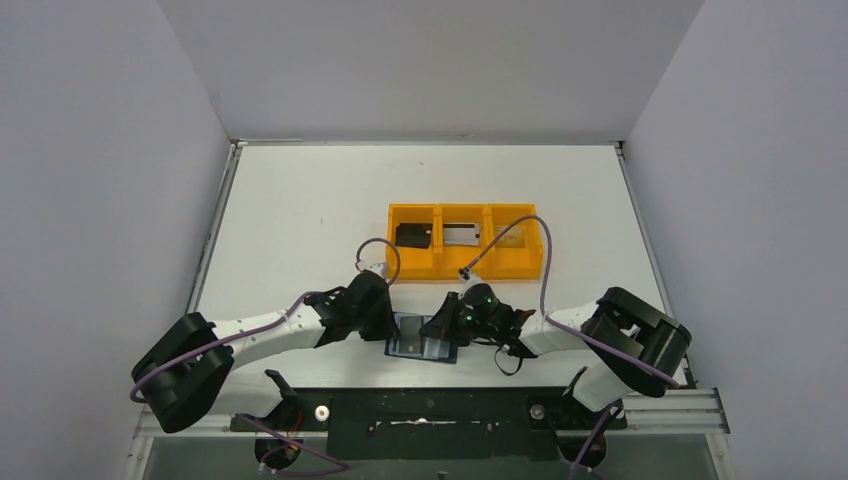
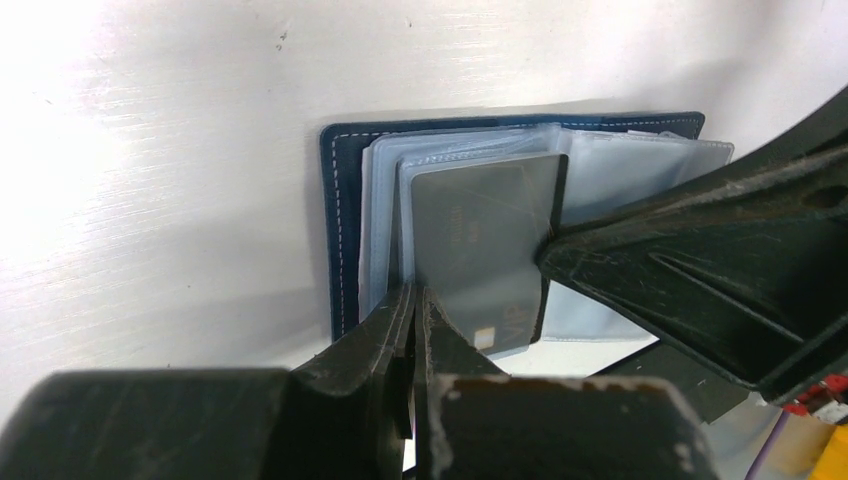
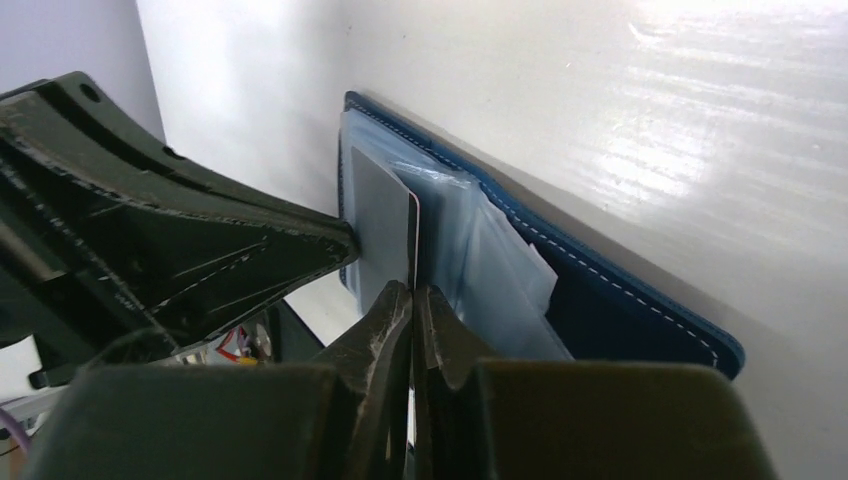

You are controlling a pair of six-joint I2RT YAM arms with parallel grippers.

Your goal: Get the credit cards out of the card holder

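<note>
Your left fingers (image 2: 385,335) tight together at the open card holder (image 2: 338,200), right fingers (image 3: 380,335) tight on its grey credit card (image 2: 480,240).

Left end effector (image 1: 386,318), right end effector (image 1: 441,328) at card holder (image 1: 415,346)

Bright overhead light, glare on table (image 2: 120,150) — close foreground blurred

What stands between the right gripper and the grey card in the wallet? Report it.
Nothing visible. The right gripper is shut on one edge of the grey card, which lies on the clear sleeves of the open card holder. The left gripper is shut at the card's other side; what it pinches is unclear.
</note>
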